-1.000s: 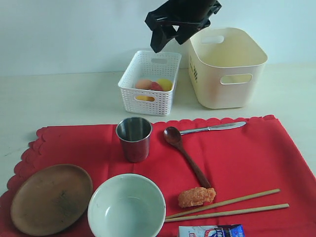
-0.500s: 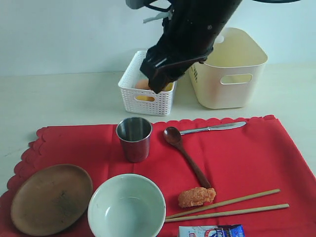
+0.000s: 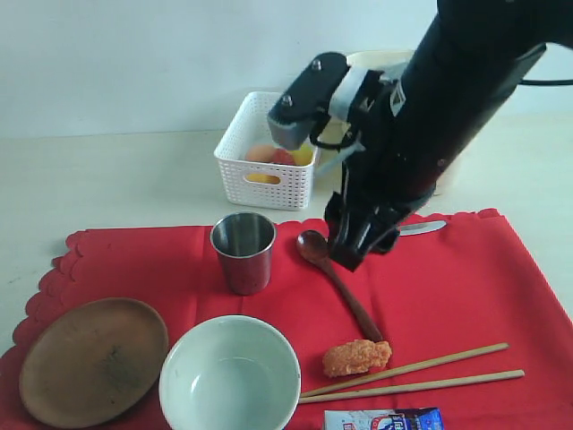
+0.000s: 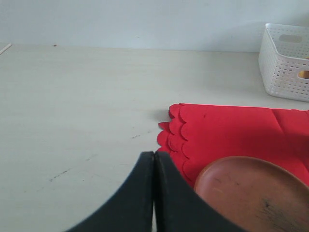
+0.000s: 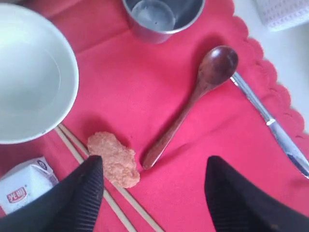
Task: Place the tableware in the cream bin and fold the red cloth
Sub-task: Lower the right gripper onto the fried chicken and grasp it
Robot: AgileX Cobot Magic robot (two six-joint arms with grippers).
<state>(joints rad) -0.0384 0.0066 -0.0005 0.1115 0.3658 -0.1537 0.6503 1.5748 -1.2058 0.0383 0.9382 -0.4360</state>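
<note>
Tableware lies spread on the large bright red cloth with scalloped edges (image 3: 466, 296), none of it in the tall cream plastic bin (image 3: 372, 59), which stands at the far right of the pale worktop (image 3: 116, 179), largely hidden behind the right arm. The steel cup (image 3: 243, 251) stands upright near the cloth's far edge. Just to its right lies the dark wooden spoon (image 3: 345, 291), bowl end far and handle running near and rightward. The metal knife (image 3: 423, 227) lies beyond it along the far edge, partly covered by the arm. The round brown wooden plate (image 3: 92, 358) sits at the near left, with the pale greenish-white bowl (image 3: 229, 376) beside it. The two light wooden chopsticks (image 3: 412, 376) lie side by side at the near right. An orange fried food piece (image 3: 356, 356) lies off the spoon handle's end, and a blue-and-white snack packet (image 3: 383, 419) is at the near edge. The right tool (image 5: 154, 164) hovers above the spoon, its jaws spread and pinching nothing. The small white perforated basket (image 3: 266, 152), holding rounded foods, stands left of the bin. The left tool (image 4: 154, 193), fingers pressed together, hangs by the cloth's scalloped edge near the plate.
</note>
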